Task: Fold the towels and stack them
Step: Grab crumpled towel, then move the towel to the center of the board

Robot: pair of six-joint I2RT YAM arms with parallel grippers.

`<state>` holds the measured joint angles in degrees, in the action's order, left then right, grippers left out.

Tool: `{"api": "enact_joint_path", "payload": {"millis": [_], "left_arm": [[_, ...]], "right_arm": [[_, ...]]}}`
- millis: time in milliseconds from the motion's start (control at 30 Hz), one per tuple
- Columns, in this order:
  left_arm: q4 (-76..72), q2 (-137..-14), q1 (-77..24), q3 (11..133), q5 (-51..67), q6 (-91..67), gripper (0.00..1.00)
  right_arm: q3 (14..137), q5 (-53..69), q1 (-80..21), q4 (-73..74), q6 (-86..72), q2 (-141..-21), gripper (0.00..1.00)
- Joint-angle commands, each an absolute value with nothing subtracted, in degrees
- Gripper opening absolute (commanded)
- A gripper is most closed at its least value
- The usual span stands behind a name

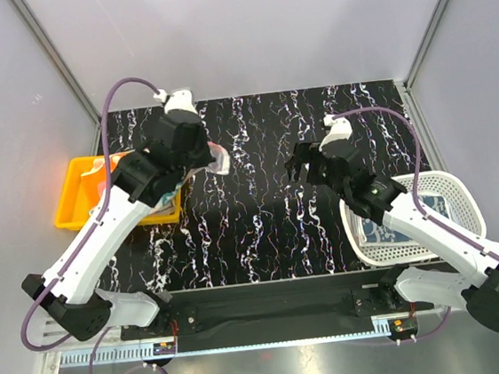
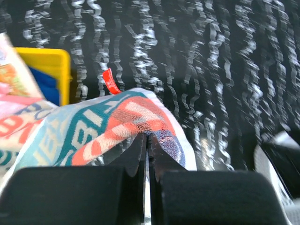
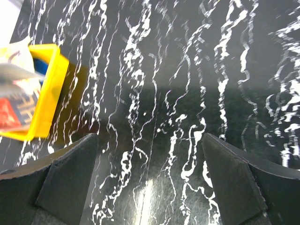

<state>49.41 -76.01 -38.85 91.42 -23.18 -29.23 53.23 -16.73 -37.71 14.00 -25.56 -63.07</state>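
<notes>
My left gripper (image 1: 203,154) is shut on a fold of a cartoon-printed orange, teal and white towel (image 1: 221,160), held just right of the yellow tray. In the left wrist view the jaws (image 2: 148,137) pinch the cloth (image 2: 117,122), which drapes left toward the tray; a red tag (image 2: 110,82) sticks up from it. A royal blue towel (image 2: 44,82) lies in the tray. More printed cloth (image 3: 16,108) hangs over the tray in the right wrist view. My right gripper (image 1: 299,166) hovers open over the bare table centre, nothing between its fingers (image 3: 149,137).
The yellow tray (image 1: 70,195) sits at the table's left edge. A white mesh basket (image 1: 453,185) stands at the right under my right arm, with blue-printed cloth (image 1: 432,209) inside. The tabletop (image 1: 261,212) is black with white marbling.
</notes>
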Motion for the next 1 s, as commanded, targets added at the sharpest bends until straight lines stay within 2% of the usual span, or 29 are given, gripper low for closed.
{"api": "enact_joint_path", "payload": {"millis": [0,100,200,467,600,800,900,967], "left_arm": [[48.34,-75.41,-45.07,95.8,-26.19,-30.15,0.0],[47.29,-76.64,-54.02,98.17,-28.91,-30.15,0.0],[46.5,-78.04,-58.78,101.42,-29.79,-30.59,0.0],[45.27,-82.35,-60.21,104.51,-29.9,-29.71,0.0],[40.35,-83.23,-59.59,96.27,-22.6,-30.23,0.0],[27.17,-77.53,-60.12,74.29,-6.53,-30.15,0.0],[22.33,-73.92,-61.08,66.64,1.3,-29.01,0.0],[19.87,-73.56,-61.96,62.69,5.09,-29.44,0.0]], "right_arm": [[57.04,-23.63,-37.71,16.34,-25.84,-60.83,1.0],[56.87,-25.75,-37.79,16.52,-25.84,-59.15,1.0],[57.13,-26.28,-37.71,16.96,-25.66,-58.1,1.0],[56.95,-24.87,-37.71,16.78,-25.75,-57.13,1.0],[56.43,-29.87,-37.79,19.42,-25.75,-57.22,1.0],[54.67,-38.31,-37.18,22.32,-25.23,-56.08,1.0],[54.84,-37.63,-34.47,22.33,-23.65,-56.95,1.0],[55.54,-33.07,-32.62,22.32,-23.29,-57.91,1.0]]}}
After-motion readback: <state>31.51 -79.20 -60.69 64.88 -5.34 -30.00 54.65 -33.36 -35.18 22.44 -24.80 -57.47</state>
